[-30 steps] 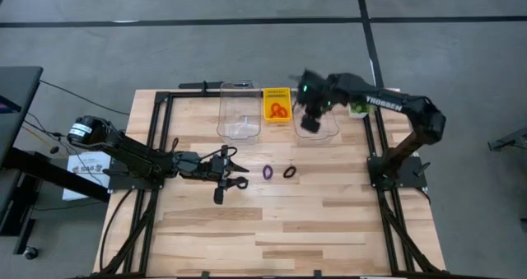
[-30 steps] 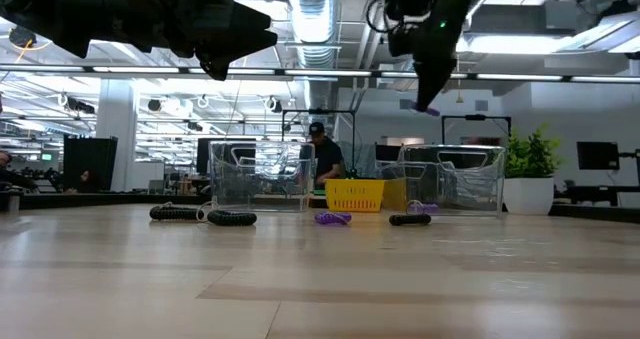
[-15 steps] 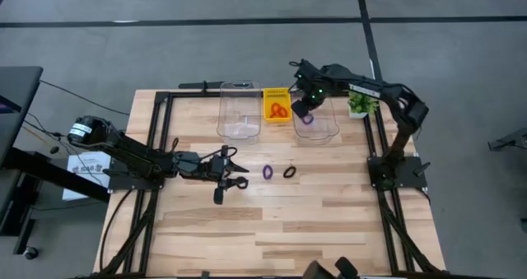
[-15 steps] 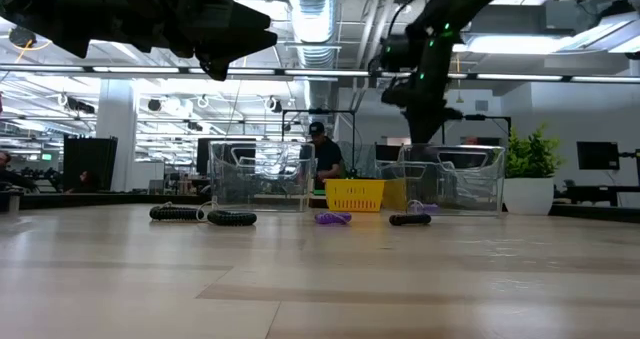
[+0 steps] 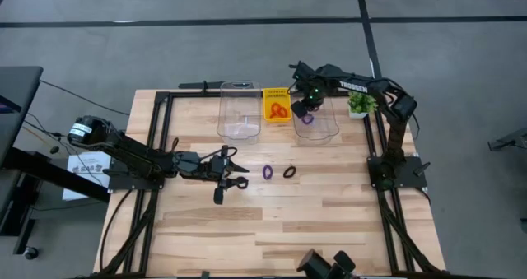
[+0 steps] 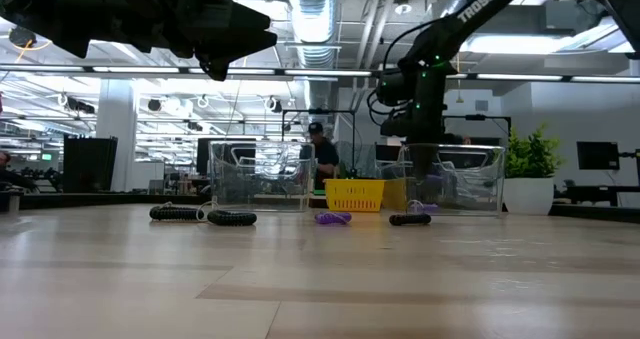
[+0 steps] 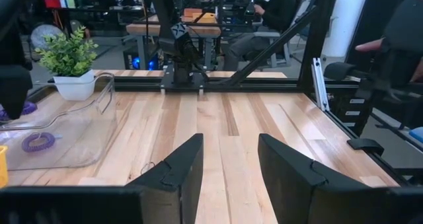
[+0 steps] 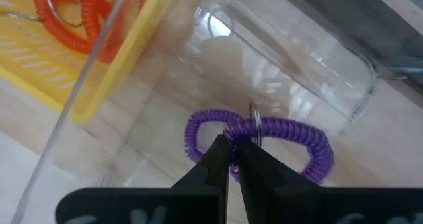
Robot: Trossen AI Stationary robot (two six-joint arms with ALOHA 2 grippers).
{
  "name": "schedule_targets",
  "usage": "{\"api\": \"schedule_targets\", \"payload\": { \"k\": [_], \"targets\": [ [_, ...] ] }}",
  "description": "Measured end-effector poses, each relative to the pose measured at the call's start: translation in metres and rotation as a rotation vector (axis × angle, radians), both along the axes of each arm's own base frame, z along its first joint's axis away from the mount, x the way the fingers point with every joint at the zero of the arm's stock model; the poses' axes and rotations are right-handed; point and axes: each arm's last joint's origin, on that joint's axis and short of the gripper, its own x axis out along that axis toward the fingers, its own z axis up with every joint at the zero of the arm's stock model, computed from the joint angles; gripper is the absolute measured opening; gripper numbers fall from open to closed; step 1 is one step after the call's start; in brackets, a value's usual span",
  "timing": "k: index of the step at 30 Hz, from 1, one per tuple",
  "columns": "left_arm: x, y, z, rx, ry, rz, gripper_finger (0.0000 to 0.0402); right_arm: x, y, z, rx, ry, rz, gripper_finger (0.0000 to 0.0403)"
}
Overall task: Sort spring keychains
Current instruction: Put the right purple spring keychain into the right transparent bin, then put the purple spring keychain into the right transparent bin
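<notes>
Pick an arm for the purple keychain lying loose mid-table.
Left. Its gripper hovers open just beside the loose purple keychain. The right gripper is at the far clear bin, jaws shut on another purple keychain.

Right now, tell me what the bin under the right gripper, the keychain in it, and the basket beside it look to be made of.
The bin looks like clear glossy plastic: the wood shows through and its rim catches glare. The purple spring keychain, held by the right gripper, seems coiled plastic cord, with a thin, probably metal ring. The yellow basket appears to be opaque moulded plastic.
</notes>
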Motion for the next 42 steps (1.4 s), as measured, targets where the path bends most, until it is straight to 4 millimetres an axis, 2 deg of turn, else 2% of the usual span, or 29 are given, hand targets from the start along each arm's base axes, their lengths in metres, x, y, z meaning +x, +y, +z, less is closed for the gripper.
{"api": "schedule_targets", "payload": {
  "k": [6, 14, 21, 31, 42],
  "targets": [
    [0.000, 0.000, 0.000, 0.000, 0.000, 0.000, 0.0142, -0.001, 0.002, 0.000, 0.017, 0.016, -0.017, 0.0013],
    [0.000, 0.000, 0.000, 0.000, 0.001, 0.000, 0.0142, 0.003, 0.002, -0.013, 0.038, 0.039, -0.015, 0.0015],
    [0.000, 0.000, 0.000, 0.000, 0.001, 0.000, 0.0142, 0.006, 0.004, -0.010, 0.021, 0.027, 0.017, 0.0015],
    [0.000, 0.000, 0.000, 0.000, 0.001, 0.000, 0.0142, 0.010, 0.013, -0.012, 0.004, 0.087, 0.065, 0.0059],
    [0.000, 0.000, 0.000, 0.000, 0.001, 0.000, 0.0142, 0.009, 0.013, -0.012, 0.002, 0.098, 0.101, 0.0108]
  ]
}}
